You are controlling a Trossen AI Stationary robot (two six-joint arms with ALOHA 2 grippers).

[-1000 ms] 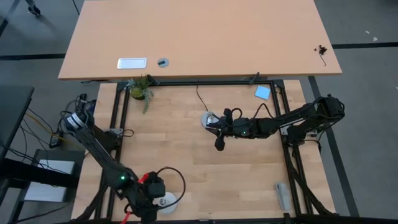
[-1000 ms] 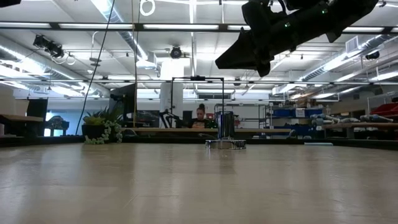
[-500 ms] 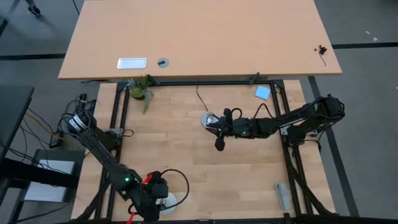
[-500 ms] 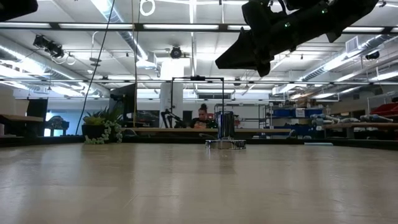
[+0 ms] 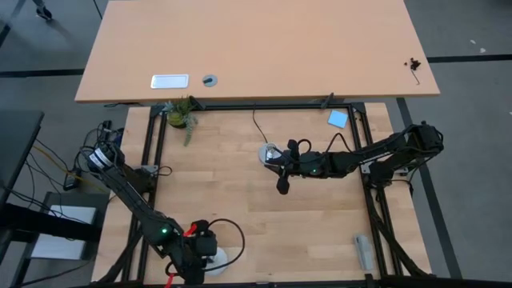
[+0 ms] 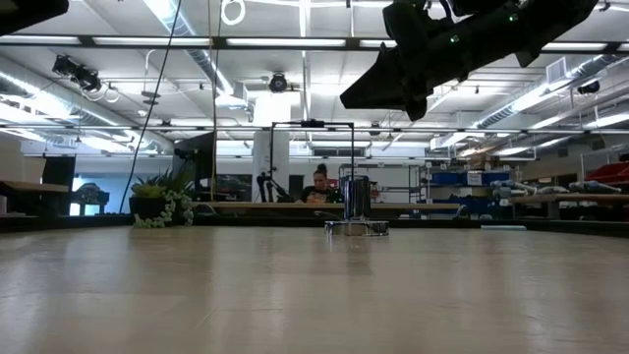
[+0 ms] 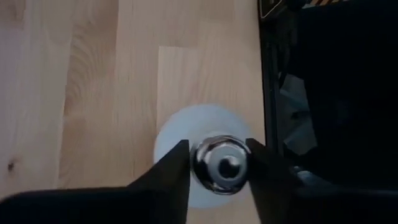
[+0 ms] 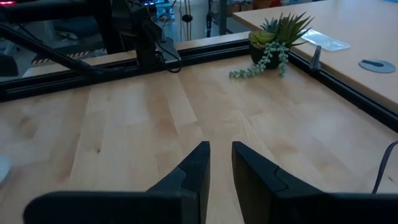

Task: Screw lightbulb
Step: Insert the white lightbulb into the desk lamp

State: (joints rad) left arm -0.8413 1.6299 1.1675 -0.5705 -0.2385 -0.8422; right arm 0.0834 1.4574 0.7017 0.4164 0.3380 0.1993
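Note:
The lightbulb (image 5: 216, 258) stands near the table's near-left corner, its white globe (image 7: 186, 132) on the wood and its silvery screw base (image 7: 221, 165) pointing up. My left gripper (image 7: 219, 163) comes down over it, shut on the base. The round silver socket (image 5: 268, 154) with its black cord (image 5: 257, 126) rests at mid-table; it also shows in the low view (image 6: 356, 227). My right gripper (image 5: 282, 186) hovers above the wood just near of the socket, its fingers (image 8: 200, 163) a narrow gap apart with nothing between them. My left gripper pinches the lightbulb's screw base (image 7: 200, 165) between its two fingers, one on each side. The fingers come from above, pointing down. The bulb stands upright, base up, with its globe on the table.
A small potted plant (image 5: 181, 112) sits at the far left and a blue square (image 5: 338, 119) at the far right. A grey object (image 5: 364, 251) lies near the right front. The black frame rail (image 7: 323, 93) runs close beside the bulb. A larger table (image 5: 256, 48) stands beyond.
My left gripper has edged a little toward the table's right, over the lightbulb. The bulb has stayed where it was.

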